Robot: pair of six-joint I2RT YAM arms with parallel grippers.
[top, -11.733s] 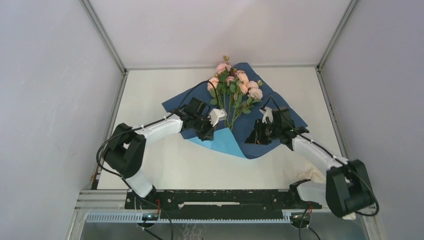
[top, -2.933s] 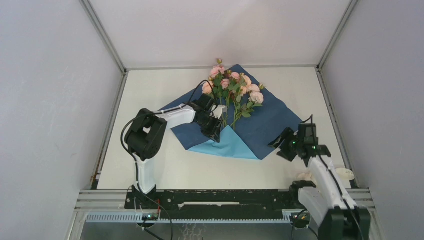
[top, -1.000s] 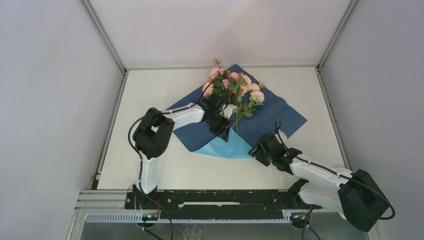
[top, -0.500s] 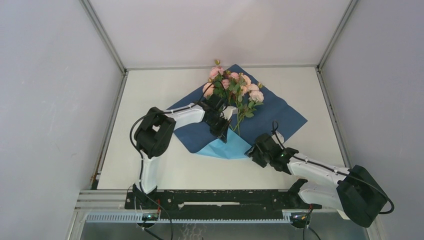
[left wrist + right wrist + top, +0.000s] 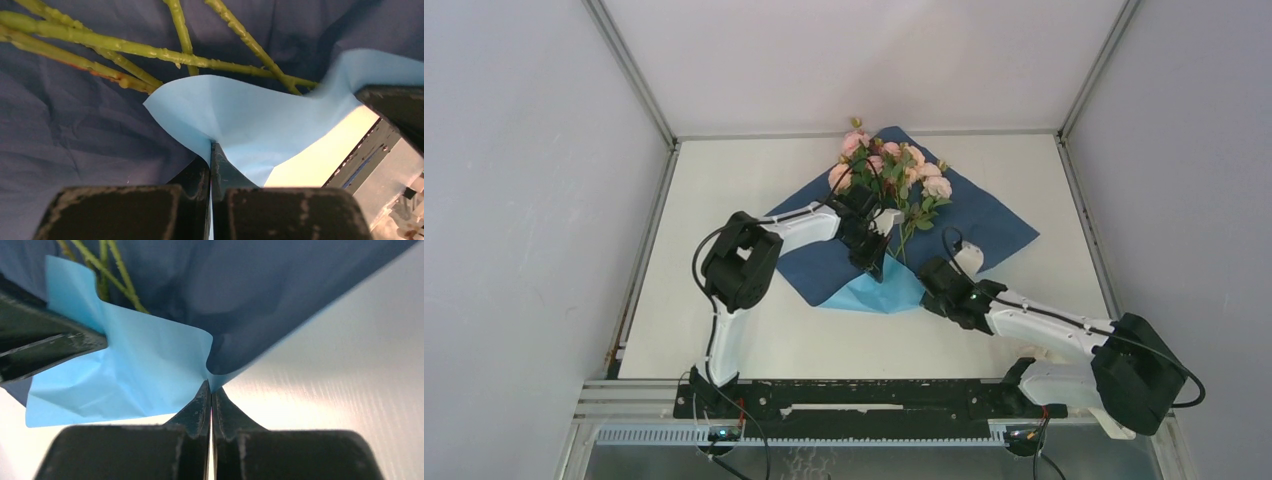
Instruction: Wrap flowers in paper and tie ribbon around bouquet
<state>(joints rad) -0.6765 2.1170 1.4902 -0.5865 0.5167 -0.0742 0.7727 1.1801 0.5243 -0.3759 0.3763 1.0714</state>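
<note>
The flowers, pale pink blooms on thin green stems, lie on the dark blue paper at the table's middle back. The paper's near corner is folded up, showing its lighter face. My left gripper is shut on this light blue flap, just below the stem ends. My right gripper is shut on the paper's near right edge, beside the flap; the left gripper's fingers show close by. A wrapped bouquet is out of view.
The white table is boxed in by grey walls with metal frame posts. A black rail carrying both arm bases runs along the near edge. Both arms reach in over the table's middle.
My right gripper has moved down to the paper's near edge and shut on it. My left gripper has shut on the light blue flap.
</note>
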